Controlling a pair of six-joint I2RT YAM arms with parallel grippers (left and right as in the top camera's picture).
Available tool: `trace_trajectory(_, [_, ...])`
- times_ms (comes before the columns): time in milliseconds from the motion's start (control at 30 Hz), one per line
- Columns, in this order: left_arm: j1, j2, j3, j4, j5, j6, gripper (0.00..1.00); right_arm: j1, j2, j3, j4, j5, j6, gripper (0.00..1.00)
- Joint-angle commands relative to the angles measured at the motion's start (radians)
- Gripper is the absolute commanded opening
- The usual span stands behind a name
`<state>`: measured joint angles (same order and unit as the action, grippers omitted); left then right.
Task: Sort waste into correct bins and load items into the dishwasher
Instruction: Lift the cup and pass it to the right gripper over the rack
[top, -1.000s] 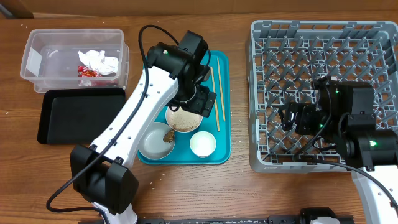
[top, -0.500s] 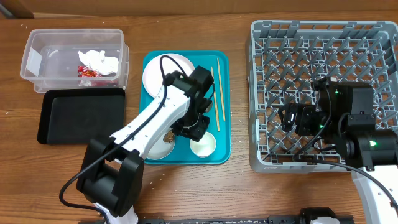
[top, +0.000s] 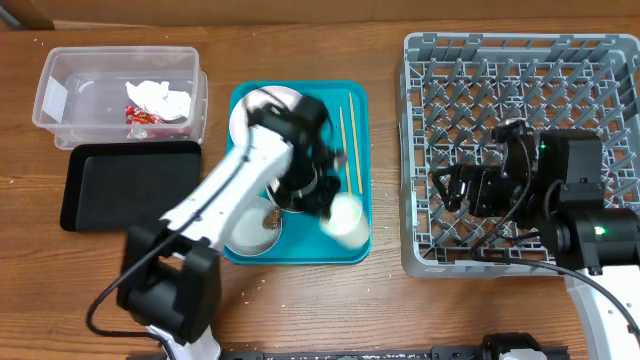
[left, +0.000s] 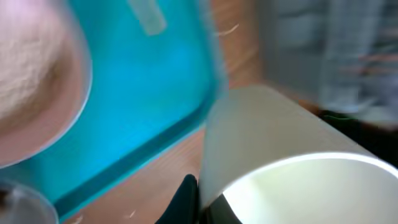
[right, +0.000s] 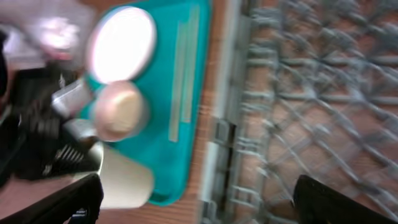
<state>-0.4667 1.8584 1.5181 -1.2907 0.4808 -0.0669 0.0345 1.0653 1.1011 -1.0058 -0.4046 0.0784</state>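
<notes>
My left hand (top: 328, 203) is clamped on the small white cup (top: 347, 220); the wrist view is smeared, but a dark fingertip (left: 185, 198) shows right at the cup's rim, so I judge it a pinch on the wall and not a wrap around the body. The cup hangs over the near right corner of the teal tray (top: 240, 100), short of the grey dish rack (top: 520, 50) that fills the right edge of the table. The step in hand, as I read it, is passing the cup across to my right hand. To do it well I want the cup high enough to clear the rack's lattice wall, and I want it steady, since a rim pinch lets a smooth cup swing or slip. Only after that should I turn it mouth down and settle it between pegs, not on top of one. My right hand (top: 445, 188) hovers over the left part of the rack with its fingers spread wide and nothing in them, so it is free to take the cup. The chopsticks (top: 346, 140) lie along the tray's right side and the bowl (top: 252, 228) with brown scraps sits under my forearm; I must not sweep either one
</notes>
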Motion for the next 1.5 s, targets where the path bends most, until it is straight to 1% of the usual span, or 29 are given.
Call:
trace_trajectory(0, [0.172, -0.017, 0.153, -0.077, 0.657, 0.261, 0.04, 0.005, 0.000, 0.021, 0.076, -0.388, 0.003, 1.00])
trace_trajectory(33, [0.197, -0.017, 0.158, -0.090, 0.733, 0.297, 0.04, 0.005, 0.003, 0.020, 0.094, -0.435, 0.003, 1.00])
trace_trajectory(67, [0.233, -0.017, 0.158, -0.109, 0.856, 0.349, 0.04, 0.005, 0.010, 0.018, 0.126, -0.513, 0.003, 1.00])
trace_trajectory(100, [0.257, -0.017, 0.158, -0.126, 0.934, 0.383, 0.04, 0.005, 0.020, 0.018, 0.159, -0.569, 0.001, 1.00])
trace_trajectory(167, [0.269, -0.017, 0.158, -0.131, 1.020, 0.397, 0.04, 0.005, 0.034, 0.018, 0.198, -0.629, -0.004, 1.00])
trace_trajectory(233, [0.266, -0.017, 0.158, -0.130, 1.095, 0.397, 0.04, 0.005, 0.064, 0.018, 0.263, -0.761, -0.059, 1.00])
trace_trajectory(267, [0.260, -0.017, 0.158, -0.132, 1.101, 0.396, 0.04, 0.005, 0.080, 0.018, 0.293, -0.815, -0.077, 1.00])
trace_trajectory(400, [0.234, -0.017, 0.158, -0.158, 1.101, 0.396, 0.04, 0.005, 0.139, 0.018, 0.381, -0.901, -0.087, 0.99])
trace_trajectory(500, [0.217, -0.017, 0.158, -0.168, 1.101, 0.396, 0.04, 0.005, 0.154, 0.018, 0.473, -0.978, -0.087, 0.95])
trace_trajectory(700, [0.216, -0.017, 0.158, -0.175, 1.098, 0.396, 0.04, 0.006, 0.154, 0.018, 0.505, -1.011, -0.087, 0.91])
trace_trajectory(900, [0.192, -0.017, 0.158, -0.175, 1.083, 0.396, 0.04, 0.061, 0.154, 0.018, 0.569, -1.011, -0.086, 0.88])
trace_trajectory(1000, [0.189, -0.017, 0.158, -0.175, 1.084, 0.381, 0.04, 0.093, 0.155, 0.018, 0.575, -0.979, -0.086, 0.81])
trace_trajectory(1067, [0.189, -0.017, 0.158, -0.175, 1.083, 0.381, 0.04, 0.107, 0.157, 0.018, 0.576, -0.968, -0.086, 0.79])
trace_trajectory(1200, [0.188, -0.017, 0.158, -0.175, 1.075, 0.381, 0.04, 0.115, 0.159, 0.018, 0.583, -0.965, -0.086, 0.68])
trace_trajectory(1233, [0.188, -0.017, 0.158, -0.175, 1.070, 0.381, 0.04, 0.115, 0.159, 0.018, 0.585, -0.965, -0.086, 0.64])
trace_trajectory(1333, [0.183, -0.017, 0.158, -0.176, 1.046, 0.377, 0.04, 0.115, 0.159, 0.018, 0.586, -0.965, -0.086, 0.46])
trace_trajectory(1367, [0.182, -0.017, 0.158, -0.176, 1.043, 0.377, 0.04, 0.115, 0.159, 0.018, 0.586, -0.965, -0.086, 0.44])
trace_trajectory(1467, [0.182, -0.017, 0.158, -0.177, 1.019, 0.376, 0.17, 0.115, 0.159, 0.018, 0.586, -0.965, -0.086, 0.37])
